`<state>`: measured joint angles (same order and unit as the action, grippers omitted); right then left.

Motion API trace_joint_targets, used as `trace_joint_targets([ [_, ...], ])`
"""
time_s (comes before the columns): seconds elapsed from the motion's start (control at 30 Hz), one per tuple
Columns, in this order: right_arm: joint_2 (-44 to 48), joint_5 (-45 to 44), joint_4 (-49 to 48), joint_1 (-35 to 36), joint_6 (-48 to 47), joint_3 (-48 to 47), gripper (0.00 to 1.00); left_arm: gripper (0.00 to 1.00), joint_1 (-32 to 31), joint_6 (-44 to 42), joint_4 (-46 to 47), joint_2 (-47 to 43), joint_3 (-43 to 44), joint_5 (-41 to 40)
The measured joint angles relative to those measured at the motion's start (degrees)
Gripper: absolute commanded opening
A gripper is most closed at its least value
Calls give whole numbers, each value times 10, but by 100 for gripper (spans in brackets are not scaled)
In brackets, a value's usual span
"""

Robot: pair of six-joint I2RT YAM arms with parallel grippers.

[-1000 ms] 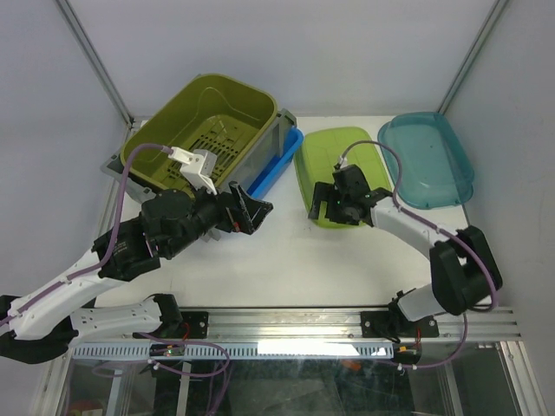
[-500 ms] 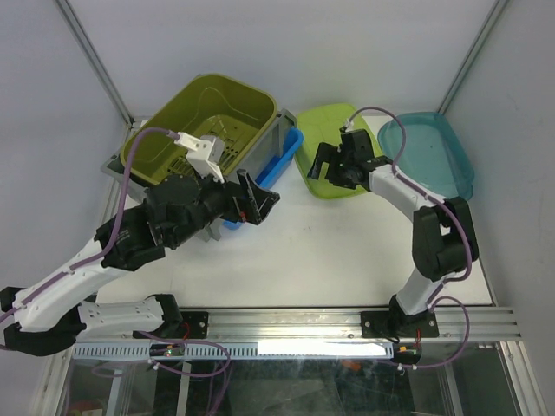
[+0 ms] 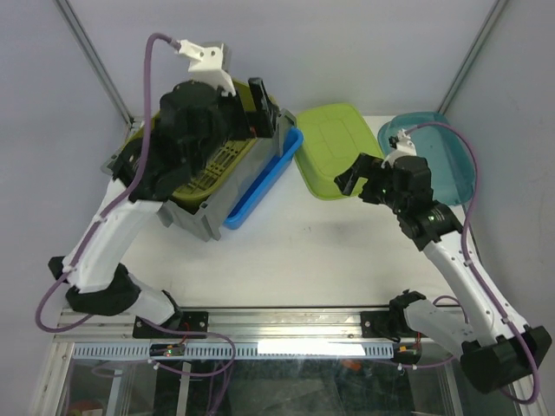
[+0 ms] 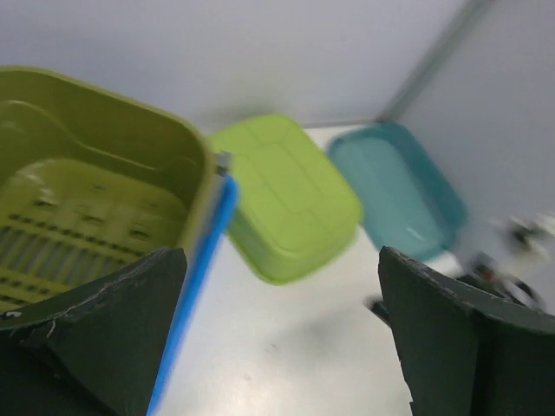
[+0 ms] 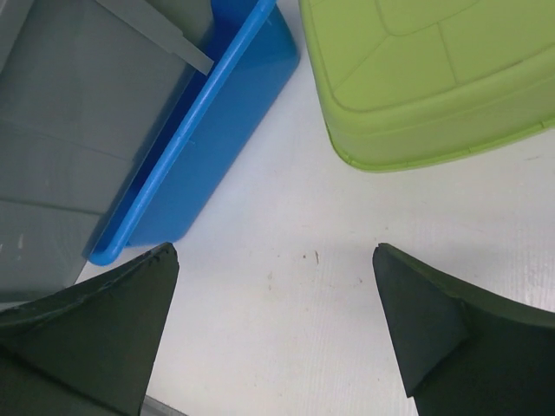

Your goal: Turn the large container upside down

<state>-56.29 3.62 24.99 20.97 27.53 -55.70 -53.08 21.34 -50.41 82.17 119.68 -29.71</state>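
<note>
The large container (image 3: 201, 217) is a grey crate standing upright at the back left, and its ribbed wall (image 5: 69, 130) fills the left of the right wrist view. An olive slotted basket (image 3: 204, 160) sits nested in it. A blue tub (image 3: 264, 173) leans along its right side. My left gripper (image 3: 264, 108) hangs open high over the crate's far right corner, holding nothing. My right gripper (image 3: 354, 178) stands open above bare table, at the near right edge of a lime tub (image 5: 425, 78). In the left wrist view the left gripper (image 4: 282, 260) frames the basket (image 4: 87, 191) and blue rim (image 4: 204, 251).
An overturned lime tub (image 3: 334, 160) lies at the back middle, with a teal tub (image 3: 434, 160) to its right. Both show in the left wrist view, lime tub (image 4: 286, 195) and teal tub (image 4: 399, 191). Frame posts stand at the back corners.
My left arm has risen from above the table in front of the crate to high over its far corner. My right gripper has risen from the lime tub and shifted slightly right.
</note>
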Motion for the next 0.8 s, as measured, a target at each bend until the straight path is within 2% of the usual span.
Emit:
trace_joint_targets([
  [0.13, 45, -15, 41, 0, 5, 12, 99, 99, 137, -30, -45, 82, 40, 60],
  [0.27, 61, -28, 78, 0, 6, 13, 100, 97, 198, -56, -93, 134, 30, 111],
  [0.43, 66, -34, 97, 0, 6, 15, 100, 89, 205, -86, -117, 137, -20, 187],
  [0.6, 62, -33, 102, 0, 6, 18, 99, 76, 209, -108, -121, 117, -61, 253],
  [0.8, 60, -28, 101, 0, 9, 33, 100, 71, 223, -118, -132, 97, -79, 285],
])
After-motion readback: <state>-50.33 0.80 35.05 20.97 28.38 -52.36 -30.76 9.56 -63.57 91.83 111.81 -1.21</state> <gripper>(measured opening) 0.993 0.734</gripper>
